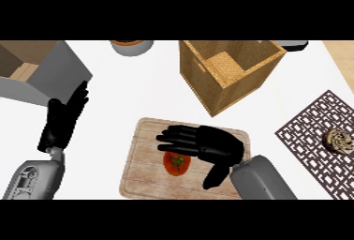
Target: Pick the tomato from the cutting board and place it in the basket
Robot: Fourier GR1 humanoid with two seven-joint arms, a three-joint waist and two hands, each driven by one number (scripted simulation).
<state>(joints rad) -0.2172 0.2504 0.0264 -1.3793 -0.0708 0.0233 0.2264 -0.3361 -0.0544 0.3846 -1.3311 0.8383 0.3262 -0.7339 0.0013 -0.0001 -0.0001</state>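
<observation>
A grey box (41, 77) with 1 open, tan-lined side sits at the far left on the white counter (131, 93). Just beside it the left hand (64, 121) stands flat and open, its black fingers straight and pointing away from the robot, holding nothing, above a grey forearm. At the top edge sits 1 round grey pot (131, 47) with a brownish top, cut off by the view.

In the middle lies 1 cutting board (146, 176), a rounded rectangle of pale wood with grain lines along its length. The 1 tomato (177, 164) rests on it near the centre, red, smooth and oval, with a dark green star-shaped stem. The right hand (207, 143) hangs right over the tomato, fingers lightly bent and pointing left, thumb spread apart toward the robot. It looks open rather than closed round the fruit, though from above I cannot tell whether it touches the tomato.

Beyond the board stands 1 tall square basket (207, 77) with light wooden walls and a woven floor. To the right lies 1 dark brown mat (307, 129) cut in a lattice pattern, carrying 1 small, round, speckled item (339, 140), perhaps a pastry.
</observation>
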